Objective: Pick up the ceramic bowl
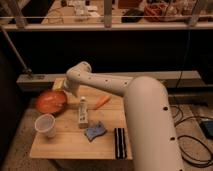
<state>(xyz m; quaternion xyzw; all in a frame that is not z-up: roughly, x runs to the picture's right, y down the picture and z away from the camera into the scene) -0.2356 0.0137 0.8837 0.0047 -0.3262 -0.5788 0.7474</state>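
The ceramic bowl [50, 101] is round, shallow and glossy orange-red. It sits at the back left of the wooden table [65, 146]. My white arm reaches in from the lower right, bends high over the table and comes down at the bowl's right side. The gripper [68, 93] is at the end of the arm, near the bowl's right rim, and is mostly hidden by the arm. Whether it touches the bowl cannot be told.
A white translucent cup [45, 125] stands in front of the bowl. A white bottle-like object [82, 113], an orange stick-like item [101, 102], a blue cloth [95, 131] and a black bar [119, 142] lie to the right. A railing and ledge run behind the table.
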